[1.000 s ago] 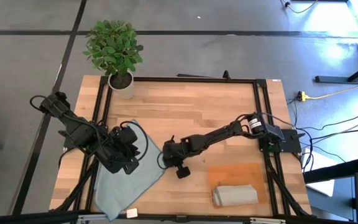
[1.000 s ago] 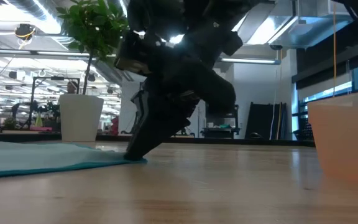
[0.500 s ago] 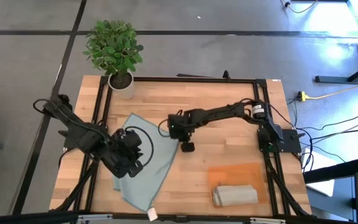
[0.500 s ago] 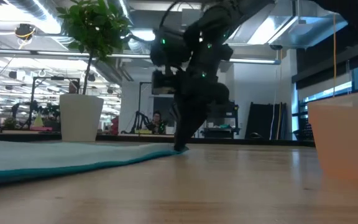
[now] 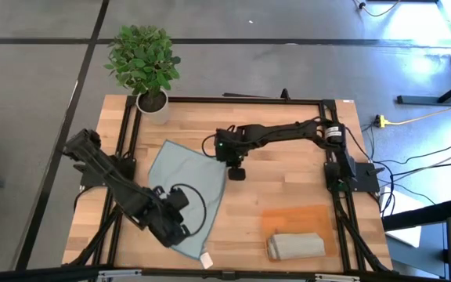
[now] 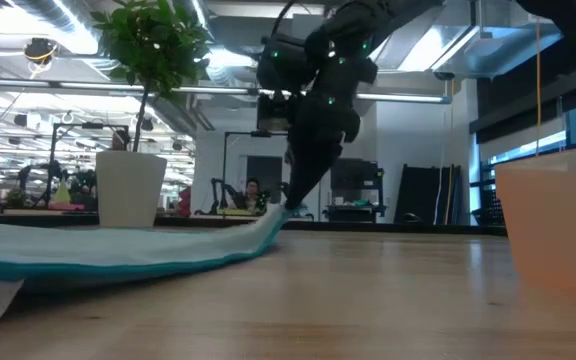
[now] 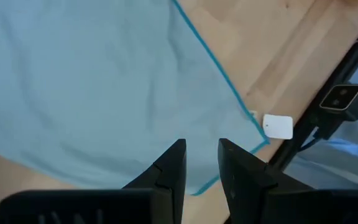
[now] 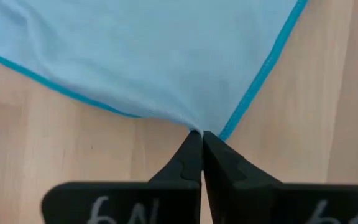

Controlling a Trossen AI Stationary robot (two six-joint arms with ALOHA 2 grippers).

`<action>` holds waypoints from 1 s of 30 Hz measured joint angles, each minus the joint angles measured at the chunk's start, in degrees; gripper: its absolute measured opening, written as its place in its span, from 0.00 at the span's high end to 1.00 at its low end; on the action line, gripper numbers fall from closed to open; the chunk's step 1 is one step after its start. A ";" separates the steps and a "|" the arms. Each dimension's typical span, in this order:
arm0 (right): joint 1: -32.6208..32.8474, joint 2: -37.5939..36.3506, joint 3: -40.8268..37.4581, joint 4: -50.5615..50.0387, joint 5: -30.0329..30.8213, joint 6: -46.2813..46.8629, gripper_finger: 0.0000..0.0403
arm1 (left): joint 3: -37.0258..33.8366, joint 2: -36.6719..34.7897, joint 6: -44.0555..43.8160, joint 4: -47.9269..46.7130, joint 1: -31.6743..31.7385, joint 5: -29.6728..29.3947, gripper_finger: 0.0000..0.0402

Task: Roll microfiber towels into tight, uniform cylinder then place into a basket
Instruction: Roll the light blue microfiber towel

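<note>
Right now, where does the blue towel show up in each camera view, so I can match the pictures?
High view: blue towel left of centre, spread diagonally on the table.
Low view: it lies flat at left, one corner lifted.
Left wrist view: it fills most of the picture.
Right wrist view: it fills the upper part.
Shared landmark: the corner pinched by the right hand.

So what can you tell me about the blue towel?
The blue towel is a soft, pale blue cloth with a brighter blue edge and a small white tag at one corner. It lies spread open, almost flat, on the wooden table. The right claw is shut, pinching one corner. The left claw is over the opposite end.
</note>
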 joint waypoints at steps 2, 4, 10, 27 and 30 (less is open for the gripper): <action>-0.02 -0.40 0.09 0.25 0.02 0.06 0.99 | 0.00 1.65 -0.03 1.79 -0.51 0.25 0.79; -0.04 -0.71 0.06 0.00 0.02 0.12 0.99 | 0.00 3.16 -0.06 3.32 -0.76 0.44 0.79; -0.33 -2.39 0.06 -0.27 0.18 0.14 0.99 | 0.00 5.96 -3.05 5.45 -0.78 7.62 0.79; -8.17 -4.85 0.09 -11.08 19.82 -4.96 0.99 | 0.00 7.39 -12.19 4.71 -6.82 7.09 0.79; -10.17 -4.87 0.09 -12.92 24.07 -4.79 0.99 | 0.00 7.39 -14.05 3.13 -7.49 6.91 0.79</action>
